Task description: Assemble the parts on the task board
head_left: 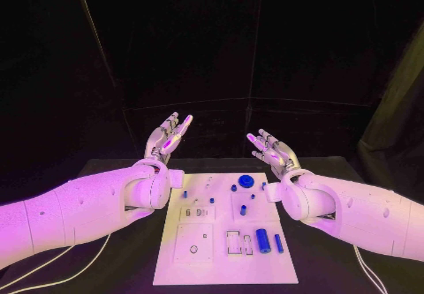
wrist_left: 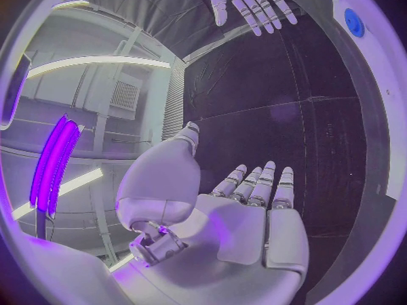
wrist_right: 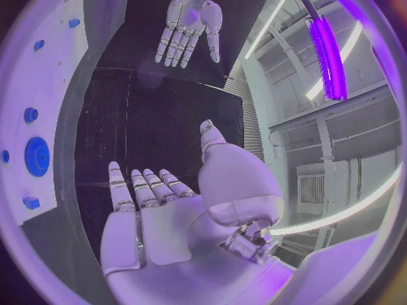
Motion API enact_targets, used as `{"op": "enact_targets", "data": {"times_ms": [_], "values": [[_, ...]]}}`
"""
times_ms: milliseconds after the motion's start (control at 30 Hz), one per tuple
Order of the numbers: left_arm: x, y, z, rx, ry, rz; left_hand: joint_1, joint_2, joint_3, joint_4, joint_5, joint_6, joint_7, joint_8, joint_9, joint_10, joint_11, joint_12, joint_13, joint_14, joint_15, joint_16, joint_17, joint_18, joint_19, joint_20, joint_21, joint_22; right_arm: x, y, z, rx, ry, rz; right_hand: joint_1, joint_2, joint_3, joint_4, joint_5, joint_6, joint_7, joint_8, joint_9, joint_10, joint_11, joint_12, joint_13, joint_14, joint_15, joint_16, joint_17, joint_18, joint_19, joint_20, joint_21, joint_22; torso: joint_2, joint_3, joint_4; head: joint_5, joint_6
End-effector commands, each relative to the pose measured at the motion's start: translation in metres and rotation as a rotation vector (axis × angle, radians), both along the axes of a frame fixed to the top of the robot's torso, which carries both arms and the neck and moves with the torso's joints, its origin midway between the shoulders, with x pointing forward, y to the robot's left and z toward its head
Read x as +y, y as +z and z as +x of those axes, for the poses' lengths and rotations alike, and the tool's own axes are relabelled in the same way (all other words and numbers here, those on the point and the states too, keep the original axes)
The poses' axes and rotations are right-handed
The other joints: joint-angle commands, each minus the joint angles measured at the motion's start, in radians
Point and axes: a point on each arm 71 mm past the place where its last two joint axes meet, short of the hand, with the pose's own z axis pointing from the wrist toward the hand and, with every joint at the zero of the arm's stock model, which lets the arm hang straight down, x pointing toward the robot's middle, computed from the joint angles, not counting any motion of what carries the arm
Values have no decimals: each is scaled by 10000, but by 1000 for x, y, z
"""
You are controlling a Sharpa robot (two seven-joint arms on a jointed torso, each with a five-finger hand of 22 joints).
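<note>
The white task board [head_left: 177, 269] lies in the middle of the black table. On it sit several blue parts: a round blue disc [head_left: 246, 180] near the far end, a small upright peg [head_left: 244, 210] in the middle, a thick blue cylinder [head_left: 262, 240] and a thin blue bar [head_left: 278, 243] near the front right. My left hand [head_left: 168, 138] is raised beyond the board's far left corner, fingers straight and apart, holding nothing. My right hand [head_left: 272, 149] is raised beyond the far right corner, likewise spread and empty. Each wrist view shows its own flat palm [wrist_left: 254, 230] [wrist_right: 161, 224] and the other hand [wrist_left: 247, 0] [wrist_right: 188, 27] across from it.
The black table [head_left: 327, 257] extends on both sides of the board. Thin white cables [head_left: 53, 263] run along the table beside my left arm, and another cable [head_left: 367, 269] beside my right arm. A dark curtain hangs behind the table.
</note>
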Motion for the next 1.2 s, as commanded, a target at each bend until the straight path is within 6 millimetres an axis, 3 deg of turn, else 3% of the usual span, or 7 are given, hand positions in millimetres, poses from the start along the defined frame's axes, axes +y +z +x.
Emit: {"op": "enact_targets", "data": {"times_ms": [33, 300, 433, 667, 800, 933, 1200], "values": [[-2, 4, 0, -436, -336, -457, 178, 18, 3, 59, 61, 54, 832, 60, 10, 8, 67, 46, 9, 60, 29, 51, 10, 114, 10, 67, 37, 17, 13, 1, 0, 17, 1982, -206, 532, 84, -134, -13, 134, 165, 760, 59, 25, 117, 192, 62, 26, 87, 191, 76, 27, 182, 91, 157, 73, 39, 2, -1, 2, 0, 0], [5, 2, -2, -429, -200, -391, 246, 133, -28, 65, 65, 122, 902, 76, 22, 75, 135, 61, 22, 121, 80, 72, 28, 94, -7, 88, 42, 18, -5, 1, 6, -347, 1877, -656, 1764, 241, -268, -730, -197, 1430, 1320, 279, 188, 1586, 728, 267, 173, 1611, 643, 299, 179, 187, 1348, 196, 689, 345, 10, -16, -15, -55, 49], [9, 1, -4, -335, -303, -423, 402, 226, -128, -11, 62, 354, 1019, 114, 51, 311, 261, 97, 52, 668, 185, 218, 130, 59, 177, 140, 127, 71, -12, 3, 8, -860, 1622, -1242, 2657, 191, -130, -1390, -286, 3399, 1474, 765, 452, 4253, 996, 875, 455, 4518, 808, 993, 481, 474, 3275, 104, 1552, 754, 13, -22, 2, -84, 43], [17, 1, -12, -539, -1004, -117, 1294, 428, -392, -658, 53, 3283, 1348, 727, 356, 3583, 769, 821, 370, 4549, 647, 1439, 684, -338, 3307, 199, 1454, 746, -22, 5, 11, -1742, 1653, -2660, 3356, 212, -38, -2103, -326, 6832, 1192, 1413, 714, 7869, 485, 1492, 527, 8054, 229, 1619, 543, 1116, 5165, 113, 2468, 1010, 178, 11, 3, -68, 75], [23, 2, -20, -569, -1409, 0, 1818, 469, -490, -1088, 27, 5147, 1276, 994, 451, 7003, 490, 1577, 560, 6537, 189, 1953, 823, 56, 6276, 160, 2600, 1178, -25, 13, 14, -2472, 2033, -3998, 3542, 292, 14, -2468, -364, 7984, 1027, 1385, 644, 8680, 263, 1362, 481, 9168, -59, 1657, 527, 1161, 5941, -127, 2798, 1041, 361, 21, 19, -107, 131], [25, 4, -28, -424, -1790, -109, 2078, 489, -545, -1361, 52, 6872, 1157, 1254, 539, 7984, 255, 1727, 539, 7743, -124, 2184, 948, 178, 7468, -66, 2940, 1227, -25, 22, 18, -2995, 2479, -5495, 3643, 392, 79, -2794, -401, 8453, 917, 1288, 573, 9300, 89, 1239, 471, 10061, -347, 1723, 549, 1144, 6581, -418, 3161, 1143, 547, 11, 62, -151, 202], [19, 8, -48, -108, -2559, -459, 2317, 632, -592, -1718, 51, 7671, 959, 1175, 457, 8941, 10, 1563, 512, 8750, -412, 2019, 1253, 167, 8465, -357, 2883, 1042, -18, 35, 23, -4071, 3100, -9228, 3757, 426, 233, -3526, -152, 9300, 617, 1216, 557, 10412, -342, 939, 468, 12163, -1042, 2144, 802, 1127, 7988, -1222, 4882, 2019, 1000, -26, 185, -330, 264]]}}
